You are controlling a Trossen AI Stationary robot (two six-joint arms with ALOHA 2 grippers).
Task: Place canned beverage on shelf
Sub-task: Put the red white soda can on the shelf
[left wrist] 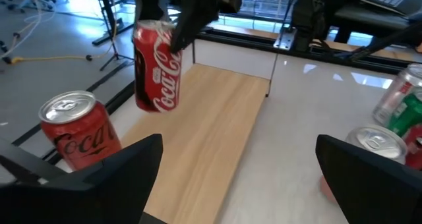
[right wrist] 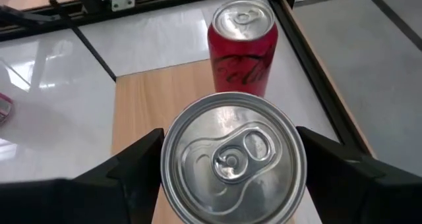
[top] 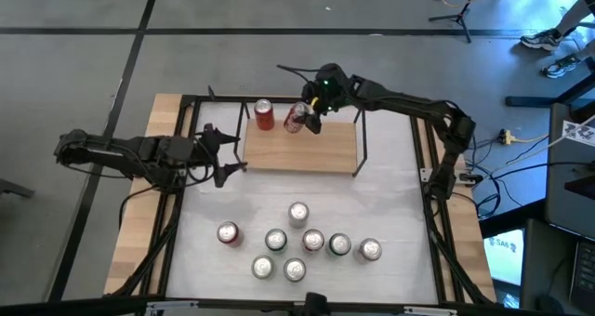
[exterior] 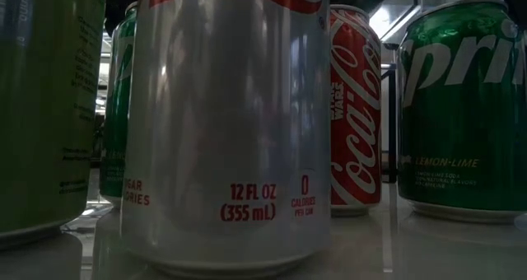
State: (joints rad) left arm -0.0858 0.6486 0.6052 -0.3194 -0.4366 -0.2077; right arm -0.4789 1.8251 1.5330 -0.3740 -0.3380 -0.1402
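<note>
The right end effector (top: 305, 114) grasps a red cola can (top: 297, 118) by its sides, holding it above the shelf (top: 307, 153), over the board's far edge. In the left wrist view this held can (left wrist: 156, 66) hangs clear of the wood, not touching it. A second red can (top: 263, 114) stands upright on the shelf just beside the held one, toward the shelf's left end. The left end effector (top: 226, 154) waits just off the shelf's left end with its fingers spread wide, holding nothing. On the white table (top: 390, 186), on the near side of the shelf and well apart from it, stands a cluster of cans (top: 297, 241)
</note>
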